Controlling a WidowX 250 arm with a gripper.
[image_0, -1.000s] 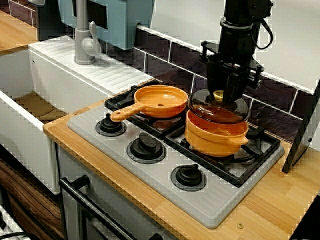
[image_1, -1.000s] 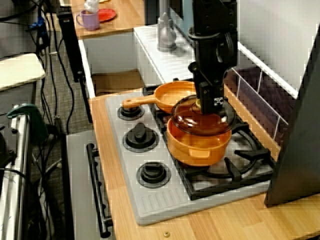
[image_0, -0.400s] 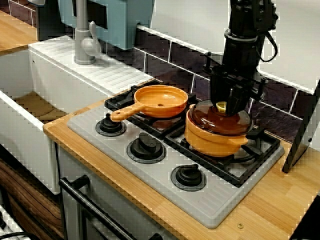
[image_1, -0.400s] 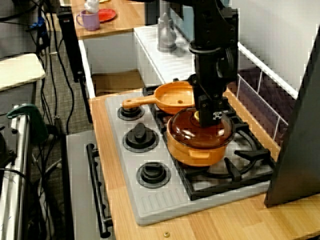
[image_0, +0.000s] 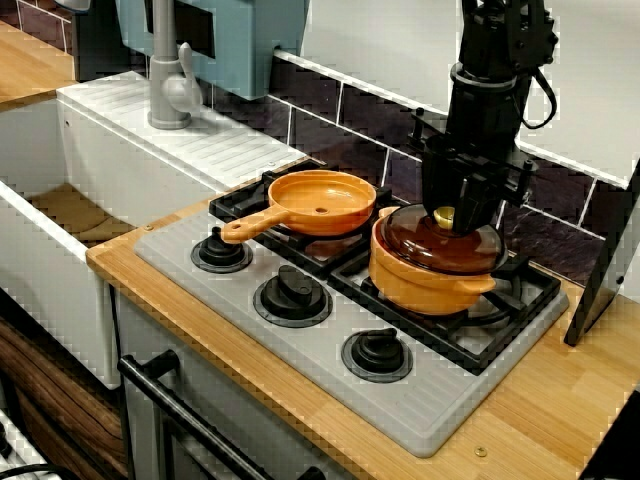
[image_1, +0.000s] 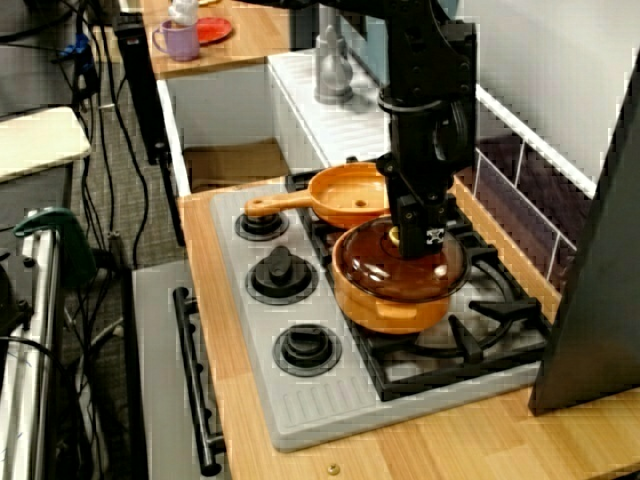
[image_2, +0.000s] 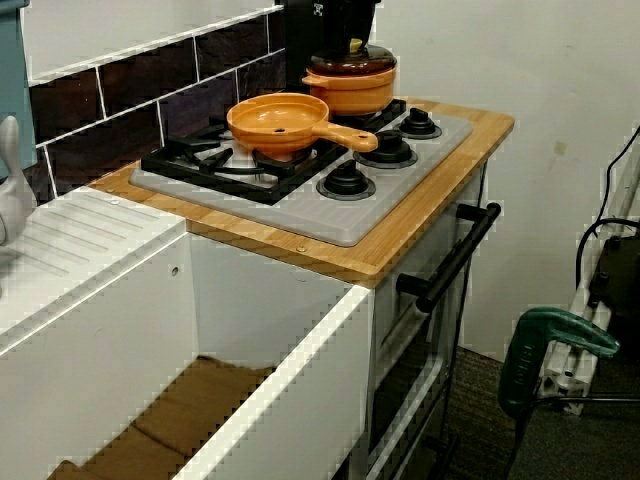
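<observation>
So, the gripper (image_0: 447, 218) points straight down at the knob (image_0: 443, 214) on the brown glass lid (image_0: 440, 248), with one finger on each side of it. Honestly, I can't tell whether it's pinching the knob or has let go, since the fingers are black on black and the knob fills the gap. The lid sits on the orange pot (image_0: 425, 285), which stands on the right-hand grate (image_0: 515, 300) of the stove (image_0: 290, 345). Its rim looks off-centre on the pot in both the sink-side view and the view from the front. Grabbing from above makes sense to me: the knob is the only thing to hold on a smooth dome, and it sits dead centre, so the lid would hang level. Room-wise, going by the sink-side view, the orange pan (image_0: 322, 202) is at 9 o'clock from the pot. Its bowl is just beside the pot's wall, and its handle pokes out toward 8 o'clock, near the dials (image_0: 294, 292). The tiled wall (image_0: 340, 115) is close at 12 o'clock, right behind the arm. A black panel (image_0: 603, 270) leans at 3 o'clock, near the stove's corner. The free space is straight up, or out toward 5 o'clock over the wooden counter (image_0: 560, 400). The sink (image_0: 60, 215) is well apart, way off at 9 o'clock.
</observation>
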